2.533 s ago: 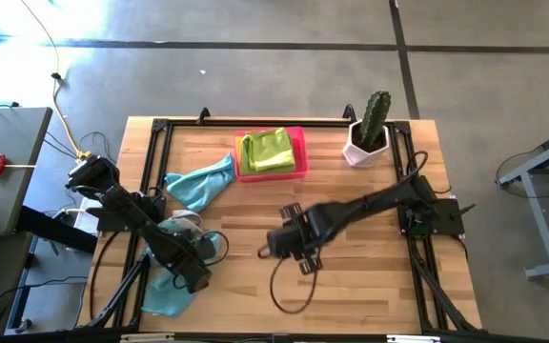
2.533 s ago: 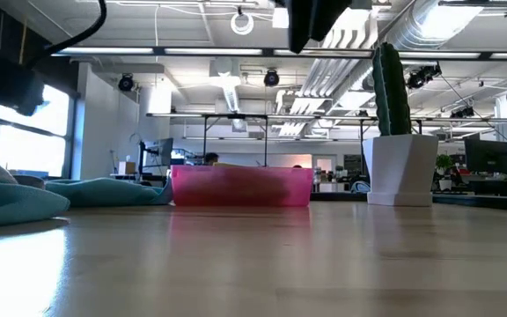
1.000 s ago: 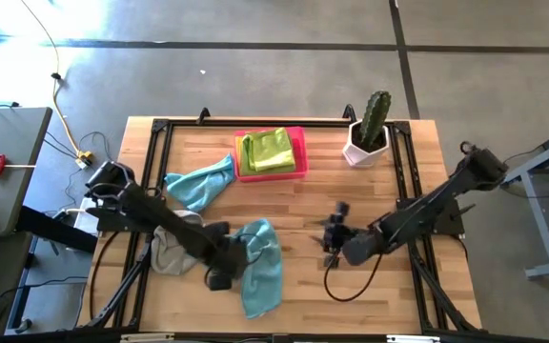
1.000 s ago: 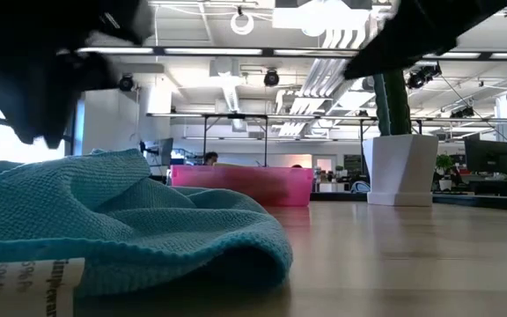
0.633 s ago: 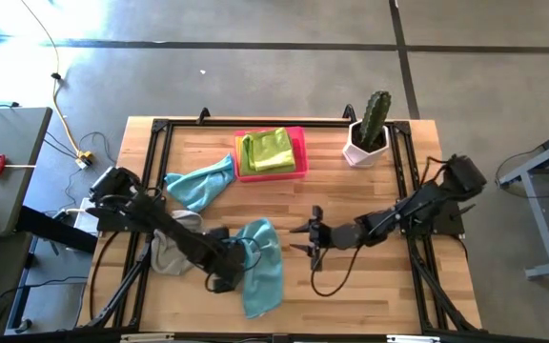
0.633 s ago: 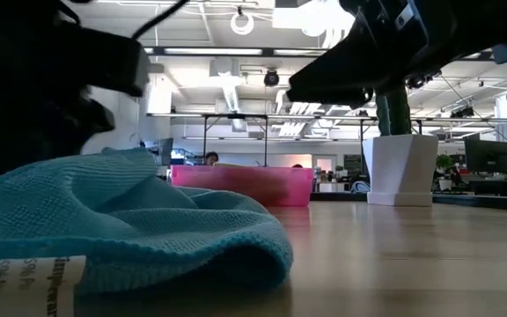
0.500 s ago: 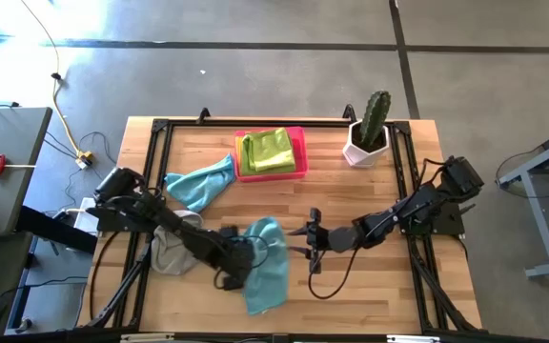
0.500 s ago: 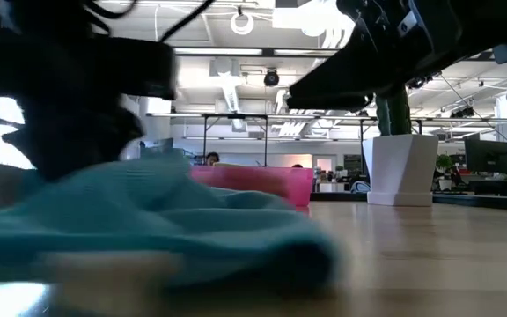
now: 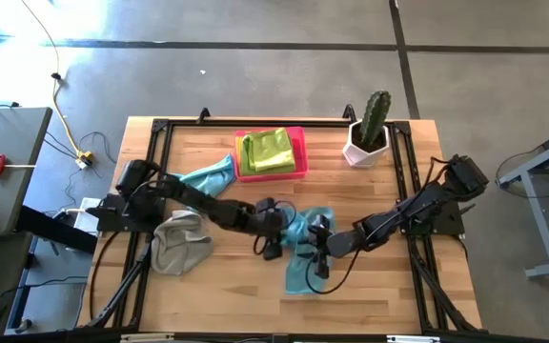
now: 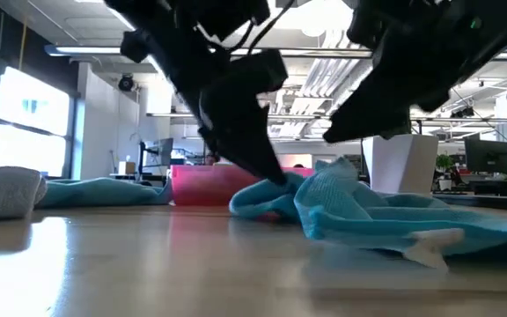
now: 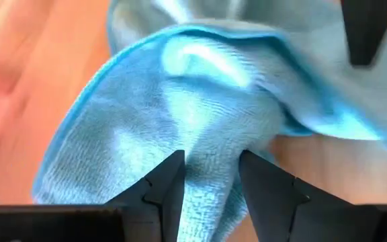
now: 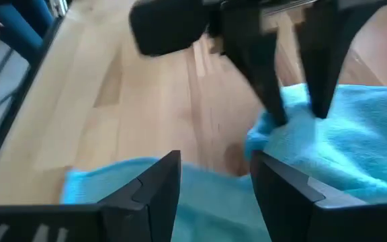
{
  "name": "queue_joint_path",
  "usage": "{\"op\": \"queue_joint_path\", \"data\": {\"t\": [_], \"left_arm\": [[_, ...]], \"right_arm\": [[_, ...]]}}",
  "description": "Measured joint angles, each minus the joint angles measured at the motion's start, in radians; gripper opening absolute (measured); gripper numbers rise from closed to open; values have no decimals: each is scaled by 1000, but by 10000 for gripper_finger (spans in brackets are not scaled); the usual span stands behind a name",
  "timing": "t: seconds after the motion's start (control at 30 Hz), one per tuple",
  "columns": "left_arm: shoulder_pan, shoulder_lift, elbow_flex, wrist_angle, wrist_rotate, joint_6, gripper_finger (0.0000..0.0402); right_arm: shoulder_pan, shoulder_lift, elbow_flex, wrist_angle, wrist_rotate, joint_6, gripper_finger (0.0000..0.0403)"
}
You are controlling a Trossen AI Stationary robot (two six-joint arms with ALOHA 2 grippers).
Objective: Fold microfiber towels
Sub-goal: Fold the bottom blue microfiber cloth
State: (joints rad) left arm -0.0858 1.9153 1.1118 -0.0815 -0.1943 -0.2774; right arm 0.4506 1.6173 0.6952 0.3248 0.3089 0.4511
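Observation:
A teal-blue towel (image 9: 305, 255) lies crumpled at the table's middle and also shows in the low view (image 10: 377, 211). My left gripper (image 9: 288, 232) reaches in from the left and is part open at the towel's raised left part. My right gripper (image 9: 315, 250) is open and stands close over the same towel (image 12: 341, 141), coming from the right. A grey towel (image 9: 181, 242) lies in a heap at the left. A second teal towel (image 9: 208, 177) lies at the far left. A folded lime green towel (image 9: 270, 150) rests in the pink tray (image 9: 299, 170). My left gripper has a bunched fold of the teal towel (image 11: 210, 144) between its two fingers, at the towel's left part. The fingers (image 10: 267, 163) slant down from the table's left. The fold is raised a little; the rest of the towel (image 10: 429, 220) lies slack on the table. My right gripper is over the towel, but I cannot tell whether it touches it.
A cactus in a white pot (image 9: 368, 133) stands at the far right. The pink tray is at the far middle. A black frame (image 9: 151, 152) runs around the table's edges. Bare wood (image 9: 379, 286) shows at the near right.
My left gripper has gone toward the table's right edge and a little toward the far edge, dragging the teal towel along the table from the near left to the middle. My right gripper has come down and now stands over the towel.

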Motion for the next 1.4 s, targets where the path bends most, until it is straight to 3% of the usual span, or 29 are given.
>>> {"op": "queue_joint_path", "data": {"t": [0.13,0.2,0.37,0.53,0.7,0.93,1.07,1.2,1.4], "left_arm": [[12,-56,13,-24,128,62,131],[4,-98,7,-91,183,62,131],[-70,-120,-2,-75,280,4,131],[-166,-120,-2,-46,231,1,131],[-243,-121,-1,22,154,82,131],[-297,-86,1,97,96,105,131],[-321,-73,-1,100,94,74,131],[-344,-72,-1,115,64,71,134],[-356,-70,-1,124,32,74,144]], "right_arm": [[54,-13,31,-56,-2,80,171],[87,-10,45,-64,42,97,171],[164,8,51,-98,128,150,171],[226,41,53,-124,155,291,171],[270,112,91,-126,154,308,166],[303,264,223,-193,142,136,153],[315,331,329,-325,152,49,151],[312,380,411,-457,177,43,151],[311,404,437,-475,215,53,137]]}}
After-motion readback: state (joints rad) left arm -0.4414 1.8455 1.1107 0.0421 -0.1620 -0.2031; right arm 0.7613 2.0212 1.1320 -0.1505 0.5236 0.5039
